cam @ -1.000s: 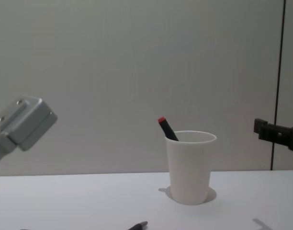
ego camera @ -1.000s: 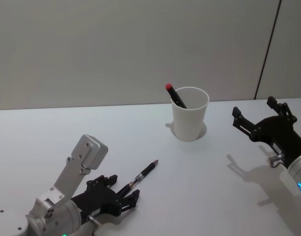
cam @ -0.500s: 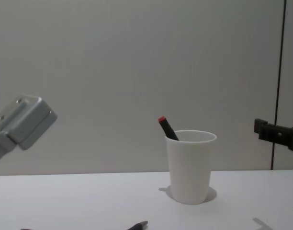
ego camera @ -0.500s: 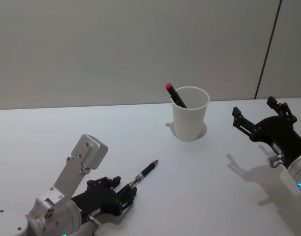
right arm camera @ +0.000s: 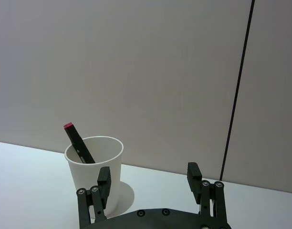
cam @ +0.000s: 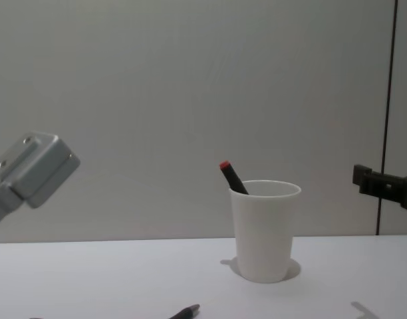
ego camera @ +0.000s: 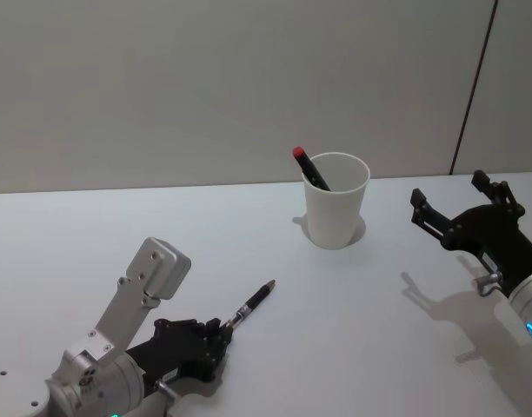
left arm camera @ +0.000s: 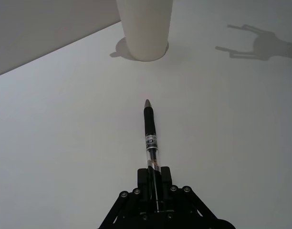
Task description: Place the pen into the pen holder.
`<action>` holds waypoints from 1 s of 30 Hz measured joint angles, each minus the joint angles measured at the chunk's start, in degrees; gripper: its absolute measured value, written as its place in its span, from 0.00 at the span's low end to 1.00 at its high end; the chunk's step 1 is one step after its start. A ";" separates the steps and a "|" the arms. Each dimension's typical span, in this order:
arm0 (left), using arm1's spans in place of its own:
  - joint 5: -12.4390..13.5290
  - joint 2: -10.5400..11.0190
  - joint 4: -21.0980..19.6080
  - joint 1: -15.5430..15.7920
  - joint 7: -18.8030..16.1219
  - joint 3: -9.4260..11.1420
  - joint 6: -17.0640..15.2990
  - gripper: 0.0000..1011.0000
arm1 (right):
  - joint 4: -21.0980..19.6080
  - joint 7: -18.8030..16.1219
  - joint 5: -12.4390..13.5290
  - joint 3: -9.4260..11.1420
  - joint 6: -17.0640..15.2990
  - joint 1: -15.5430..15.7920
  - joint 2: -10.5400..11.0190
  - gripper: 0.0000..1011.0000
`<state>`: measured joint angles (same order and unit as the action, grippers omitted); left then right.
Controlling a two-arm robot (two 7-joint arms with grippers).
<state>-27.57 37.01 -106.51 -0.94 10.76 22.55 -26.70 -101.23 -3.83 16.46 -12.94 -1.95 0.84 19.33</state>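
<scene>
Left gripper point(ego camera: 220, 335), low over the white table point(ego camera: 118, 226), its fingers closed on the rear end of the pen point(ego camera: 253, 301). The pen lies flat, its tip pointing away from the gripper toward the white paper cup point(ego camera: 335, 208), which stands upright well beyond the tip. A second, red-capped pen point(ego camera: 307, 167) leans inside the cup. Right gripper point(ego camera: 450, 193), fingers spread and holding nothing, sits to the cup's right, well apart from the left gripper.

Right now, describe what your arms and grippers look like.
Left gripper: matte black, screw-jointed linkages, on a silver-grey wrist carrying a boxy grey metal housing; green light near the wrist. Right gripper: the same black linkage build, silver wrist, teal light.
</scene>
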 joint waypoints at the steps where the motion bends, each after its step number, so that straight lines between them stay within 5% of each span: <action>1: 0.00 0.00 0.00 0.00 0.00 0.00 0.01 0.16 | 0.00 0.00 0.00 0.00 0.00 0.00 0.00 0.99; 14: -0.23 -0.06 -0.01 -0.02 -0.11 -0.18 0.75 0.16 | 0.00 0.00 0.00 0.00 0.00 0.00 0.00 0.99; 30: -2.53 -0.76 -0.01 0.51 -1.73 -1.87 10.41 0.16 | 0.00 0.00 0.00 0.00 0.00 0.00 0.00 0.99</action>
<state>-30.10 36.25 -106.52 -0.43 9.04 20.68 -16.28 -101.23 -3.83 16.46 -12.94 -1.95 0.84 19.34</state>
